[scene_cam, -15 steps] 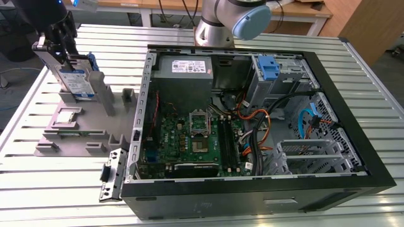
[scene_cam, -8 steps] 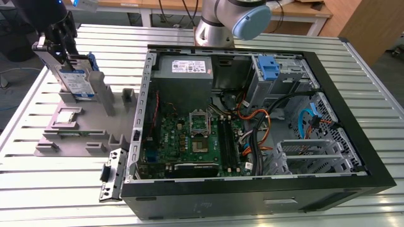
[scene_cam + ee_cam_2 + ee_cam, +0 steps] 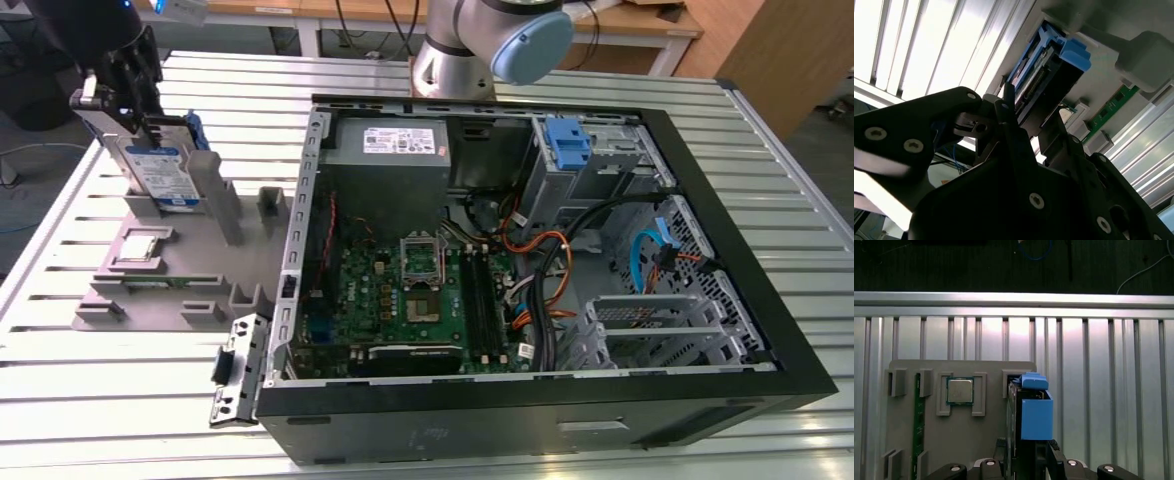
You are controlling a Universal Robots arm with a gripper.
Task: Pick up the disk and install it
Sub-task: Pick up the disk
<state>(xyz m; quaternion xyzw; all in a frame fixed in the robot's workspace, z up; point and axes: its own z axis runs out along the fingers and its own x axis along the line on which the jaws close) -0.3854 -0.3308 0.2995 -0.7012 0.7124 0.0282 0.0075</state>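
Jaws: narrow, closed on the disk, one on each side of it. The black gripper (image 3: pixel 131 112) comes down on its upper end, as both wrist views (image 3: pixel 1026 459) (image 3: pixel 1029 120) show.
Disk: it stands on edge in a slot of a grey holder tray (image 3: pixel 174 275), at the far end of the exterior view's left, well apart from the computer case. It is still in the slot.
Disk's look: the disk (image 3: pixel 163 175) is a flat silver drive framed by a blue plastic carrier. In the first wrist view (image 3: pixel 1036 415) the carrier shows as a blue block with a tab. In the second wrist view (image 3: pixel 1066 52) the blue tab juts from a dark edge.
Label: white and blue, on the drive's broad face. I can't make out its print.
Tray's other parts: a square silver processor chip (image 3: pixel 960 391) sits in a pocket just beside the disk. A green memory stick (image 3: pixel 917 415) lies further along.
Desk: the desk (image 3: pixel 120 410) is ribbed aluminium slats and carries tray and case.
Computer case: the computer case (image 3: pixel 534 425) is black and lies open on its side toward the exterior view's right, with a green motherboard (image 3: pixel 400 300) inside.
Power supply: the power supply (image 3: pixel 387 150) is a grey box with a white sticker at the case's far side, its writing not legible to me.
Blue bracket: a blue bracket (image 3: pixel 567 140) sits in the far drive bay.
Arm: the arm's grey-and-blue joint (image 3: pixel 501 40) is behind the case.
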